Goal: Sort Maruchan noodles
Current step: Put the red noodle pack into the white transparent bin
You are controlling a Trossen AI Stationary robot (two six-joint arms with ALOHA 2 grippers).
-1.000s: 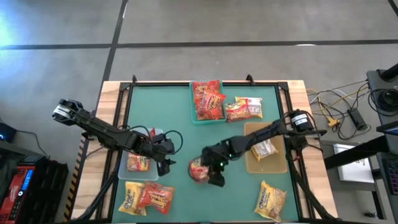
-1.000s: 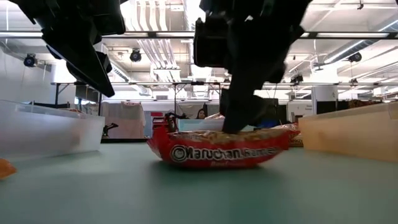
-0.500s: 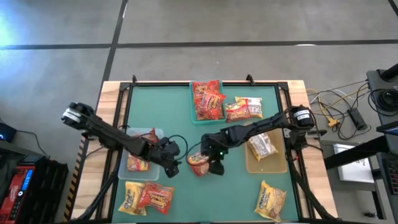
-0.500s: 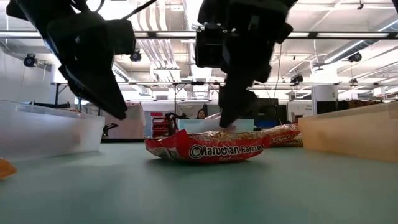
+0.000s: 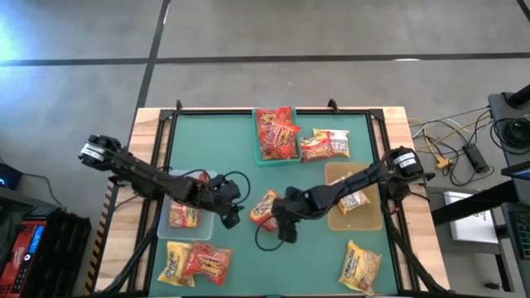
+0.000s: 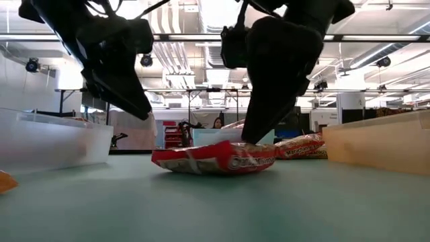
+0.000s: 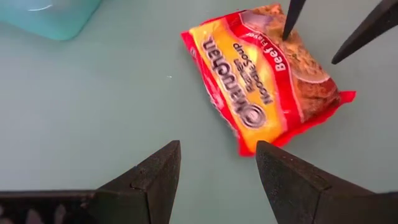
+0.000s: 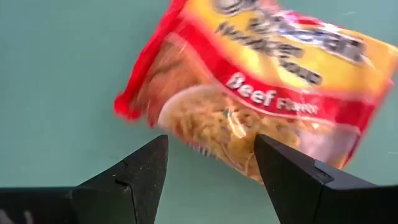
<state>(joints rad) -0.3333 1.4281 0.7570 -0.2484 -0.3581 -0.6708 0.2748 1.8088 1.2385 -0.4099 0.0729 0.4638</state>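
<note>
A red and yellow Maruchan packet [image 5: 265, 209] lies flat on the green mat near the table's middle; it also shows in the low view [image 6: 213, 158] and the left wrist view [image 7: 267, 78]. My right gripper [image 5: 281, 222] stands open over the packet's noodle-picture end [image 8: 236, 130]. My left gripper [image 5: 229, 215] hangs open just left of the packet, above the mat [image 7: 214, 155], touching nothing. Other packets lie in the bins and along the near edge. My right gripper comes from above, slanting from the table's right. One fingertip [image 7: 285, 34] sits on the top face of the packet's noodle-picture end [image 7: 292, 53], and the other finger [image 7: 357, 37] stands past the packet's edge. The packet stays flat on the mat.
A teal bin [image 5: 258, 159] at the far middle holds red packets, with two more packets [image 5: 325, 145] beside it. The tan bin [image 5: 333, 222] on the right and the clear bin [image 5: 209, 177] on the left hold packets. Loose packets lie near-left [image 5: 199, 263] and near-right [image 5: 362, 266].
The right gripper has dragged the red packet a little toward the far edge, and the packet has turned about on the mat. The left gripper has moved right toward the packet and come lower. Both have stayed open.
</note>
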